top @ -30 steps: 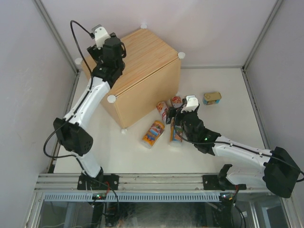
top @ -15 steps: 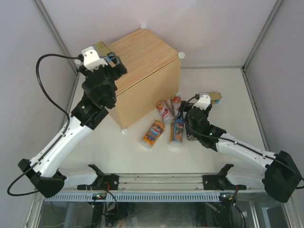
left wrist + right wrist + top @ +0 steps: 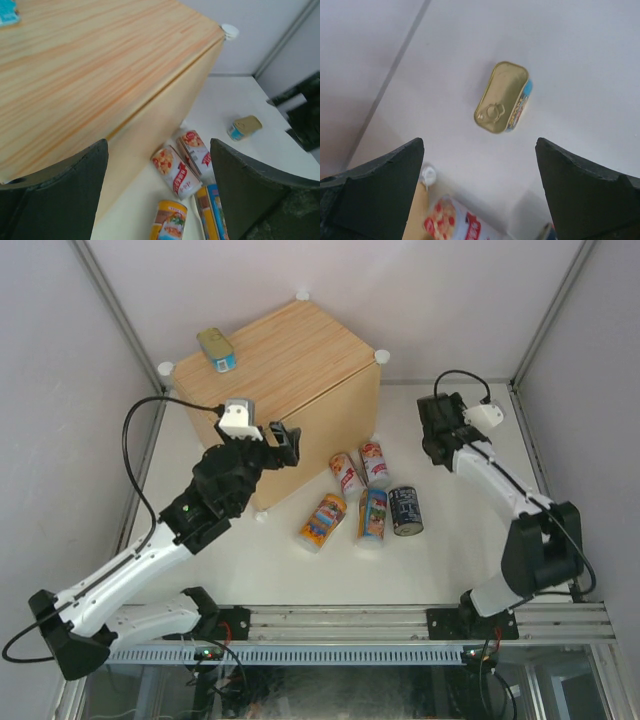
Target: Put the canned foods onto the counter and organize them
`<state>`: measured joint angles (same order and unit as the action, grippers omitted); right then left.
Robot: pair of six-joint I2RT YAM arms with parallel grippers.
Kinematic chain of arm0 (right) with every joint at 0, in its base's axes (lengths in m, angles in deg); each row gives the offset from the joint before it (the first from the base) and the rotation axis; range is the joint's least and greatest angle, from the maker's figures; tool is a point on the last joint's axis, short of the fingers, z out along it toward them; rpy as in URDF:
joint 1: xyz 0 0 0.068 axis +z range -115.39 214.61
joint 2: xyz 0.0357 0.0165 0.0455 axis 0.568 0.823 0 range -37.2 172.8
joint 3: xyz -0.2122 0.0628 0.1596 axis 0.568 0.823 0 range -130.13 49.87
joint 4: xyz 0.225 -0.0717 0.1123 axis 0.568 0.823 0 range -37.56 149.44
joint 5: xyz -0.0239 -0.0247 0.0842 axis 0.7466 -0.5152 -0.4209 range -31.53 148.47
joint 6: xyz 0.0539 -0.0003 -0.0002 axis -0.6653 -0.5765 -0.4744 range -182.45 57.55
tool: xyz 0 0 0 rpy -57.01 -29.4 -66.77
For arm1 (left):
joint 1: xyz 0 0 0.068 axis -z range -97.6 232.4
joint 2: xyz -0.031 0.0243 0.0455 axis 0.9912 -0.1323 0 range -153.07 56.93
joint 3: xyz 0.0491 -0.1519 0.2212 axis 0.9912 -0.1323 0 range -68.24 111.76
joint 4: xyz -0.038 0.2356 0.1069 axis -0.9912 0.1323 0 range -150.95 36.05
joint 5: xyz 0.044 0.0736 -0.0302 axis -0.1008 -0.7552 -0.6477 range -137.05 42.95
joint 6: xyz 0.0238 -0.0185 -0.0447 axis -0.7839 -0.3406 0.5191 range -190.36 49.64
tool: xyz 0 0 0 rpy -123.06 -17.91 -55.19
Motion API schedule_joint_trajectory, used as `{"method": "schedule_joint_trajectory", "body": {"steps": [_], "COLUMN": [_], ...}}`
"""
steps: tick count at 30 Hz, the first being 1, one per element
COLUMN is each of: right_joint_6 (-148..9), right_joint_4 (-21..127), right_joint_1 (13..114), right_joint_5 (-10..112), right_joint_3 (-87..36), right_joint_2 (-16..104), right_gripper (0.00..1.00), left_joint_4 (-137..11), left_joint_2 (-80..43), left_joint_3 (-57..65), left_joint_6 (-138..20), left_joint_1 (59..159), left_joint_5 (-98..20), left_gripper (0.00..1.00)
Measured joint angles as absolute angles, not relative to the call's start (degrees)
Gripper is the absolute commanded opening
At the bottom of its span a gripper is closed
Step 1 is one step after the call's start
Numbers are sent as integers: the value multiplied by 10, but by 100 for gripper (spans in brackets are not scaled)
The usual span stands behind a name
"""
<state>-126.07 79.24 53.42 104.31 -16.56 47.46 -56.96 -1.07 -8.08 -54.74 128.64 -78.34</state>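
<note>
The counter point(image 3: 290, 370) is a light-wood box at the back. One flat gold-topped tin point(image 3: 215, 348) lies on its far left corner. My left gripper point(image 3: 283, 438) is open and empty, above the counter's front face. Two red-white cans point(image 3: 345, 475) point(image 3: 374, 462), an orange can point(image 3: 322, 522) and a blue can point(image 3: 373, 516) lie on the table. A dark can point(image 3: 405, 510) lies beside them. My right gripper point(image 3: 436, 443) is open and empty above the second flat tin point(image 3: 502, 97), which my arm hides in the top view. The left wrist view shows that tin point(image 3: 245, 127) and the cans point(image 3: 175, 172).
White knobs point(image 3: 381, 356) mark the counter's corners. Grey walls and metal posts enclose the white table point(image 3: 480, 540). In the left wrist view my right arm point(image 3: 300, 110) shows dark at the right edge.
My left gripper left the flat tin on the counter and drew back toward the front. My right arm swung from the cans to the back right, leaving the dark can by the blue can.
</note>
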Motion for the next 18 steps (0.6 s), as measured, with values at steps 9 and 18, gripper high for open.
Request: {"method": "schedule_joint_trajectory", "body": {"steps": [9, 18], "right_joint_6": [-1369, -1373], "right_joint_4": [908, 925], "right_joint_1": [442, 395], "right_joint_5": [980, 920], "right_joint_3": [-279, -318], "right_joint_2": [634, 705], "right_gripper": [94, 94], "left_joint_4": [-637, -675], "left_joint_2": [38, 37], "left_joint_3": [-181, -182], "left_joint_6": [-528, -530], "left_joint_1": [1292, 1296], "left_joint_5": [-691, -643], "left_gripper": [86, 86]}}
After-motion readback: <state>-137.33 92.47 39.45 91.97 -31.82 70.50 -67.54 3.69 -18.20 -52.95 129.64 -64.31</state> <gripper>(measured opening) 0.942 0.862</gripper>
